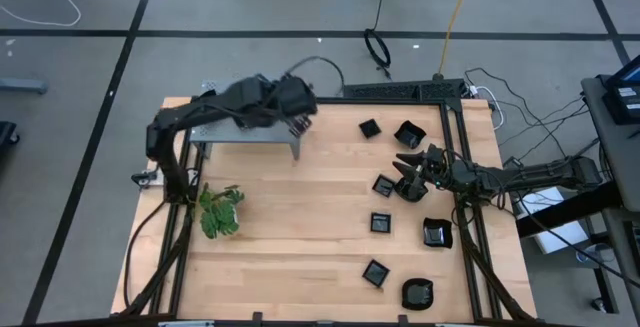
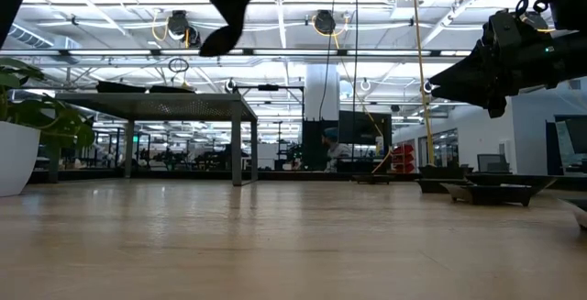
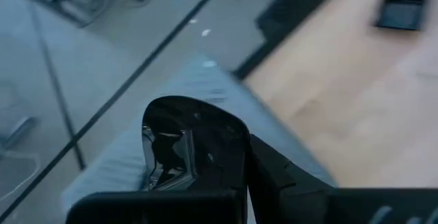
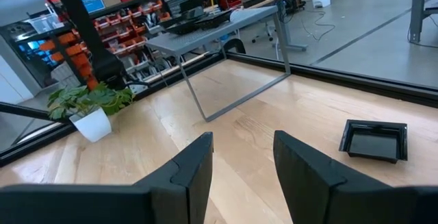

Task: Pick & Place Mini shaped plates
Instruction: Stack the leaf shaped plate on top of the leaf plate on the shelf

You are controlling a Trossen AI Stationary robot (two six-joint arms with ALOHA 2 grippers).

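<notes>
My left gripper [image 1: 298,120] hangs above the right end of the grey perforated shelf [image 1: 240,132], shut on a glossy black mini plate [image 3: 194,142]. In the low view this plate [image 2: 220,36] slants down below the gripper, well above the shelf top [image 2: 156,98]. Dark flat plates [image 4: 195,18] lie on the shelf. Several more black plates rest flat on the table's right half, such as one [image 1: 369,127] at the far side and one [image 1: 375,272] near the front. My right gripper [image 4: 243,162] stands open and level at the right side, with nothing between its fingers. My left gripper holds the plate by its near rim [image 3: 205,183], pinched between the two fingers. The gripper's own body hides the exact place of contact. The fingers slant down from above. The plate juts out past them, tilted and lifted clear above the shelf.
A green leafy plant in a white pot [image 1: 220,212] stands at the table's left. A square plate [image 4: 375,140] lies just ahead of my right gripper. Bare wood [image 1: 300,227] spans the middle of the table. A black frame [image 1: 400,90] runs along the far edge.
</notes>
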